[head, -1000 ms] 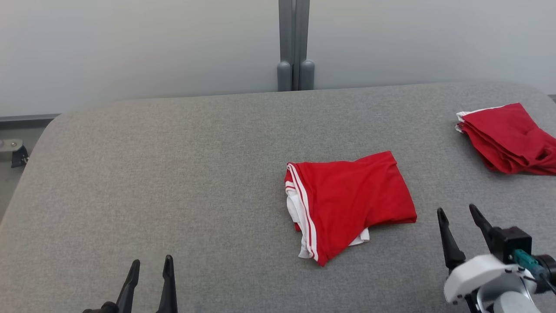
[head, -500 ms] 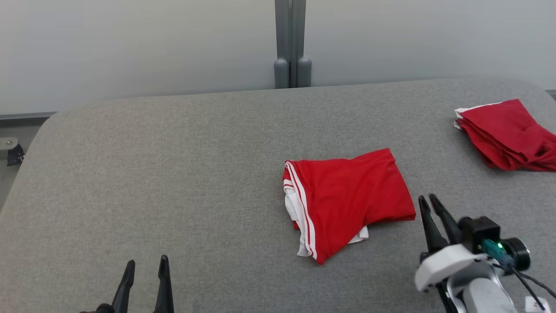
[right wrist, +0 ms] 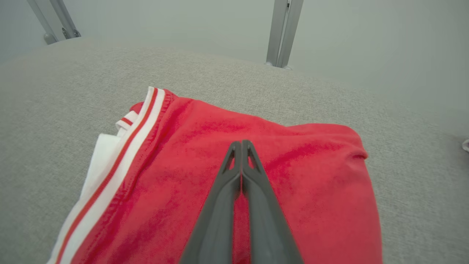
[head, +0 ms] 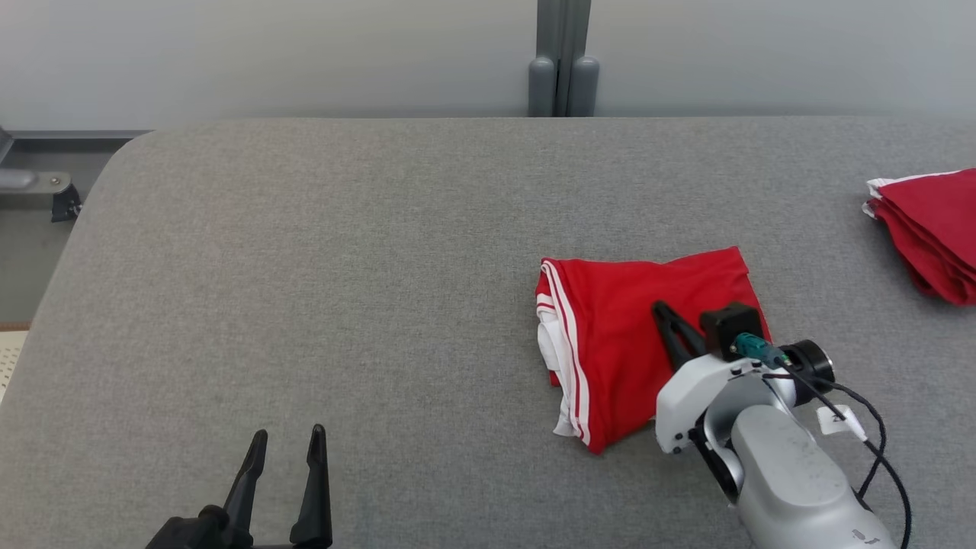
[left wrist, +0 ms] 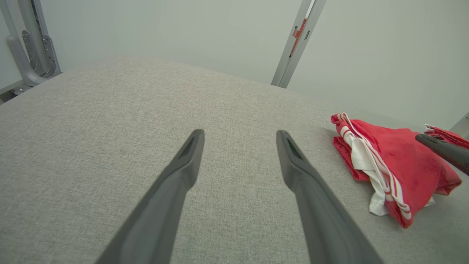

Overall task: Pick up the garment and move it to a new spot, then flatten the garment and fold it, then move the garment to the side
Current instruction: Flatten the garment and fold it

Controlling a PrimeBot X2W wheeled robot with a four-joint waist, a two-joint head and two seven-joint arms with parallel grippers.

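A folded red garment (head: 610, 335) with white stripes and white lining lies right of the middle of the grey table (head: 343, 267). My right gripper (head: 662, 309) is shut, its fingers pressed together and pointing over the garment's (right wrist: 311, 176) middle; no cloth shows between the tips (right wrist: 241, 143). I cannot tell whether they touch the fabric. My left gripper (head: 288, 438) stands open over bare table at the lower left, well apart from the garment (left wrist: 395, 165), with nothing between its fingers (left wrist: 238, 134).
A second pile of folded red cloth (head: 930, 229) lies at the table's far right edge. A grey post (head: 563, 61) stands behind the table against the pale wall. The table's rounded left corner is near a metal bracket (head: 34, 183).
My right gripper went from open to shut and moved left and forward, from beside the garment to over it. The head camera shifted too. The left gripper stayed open.
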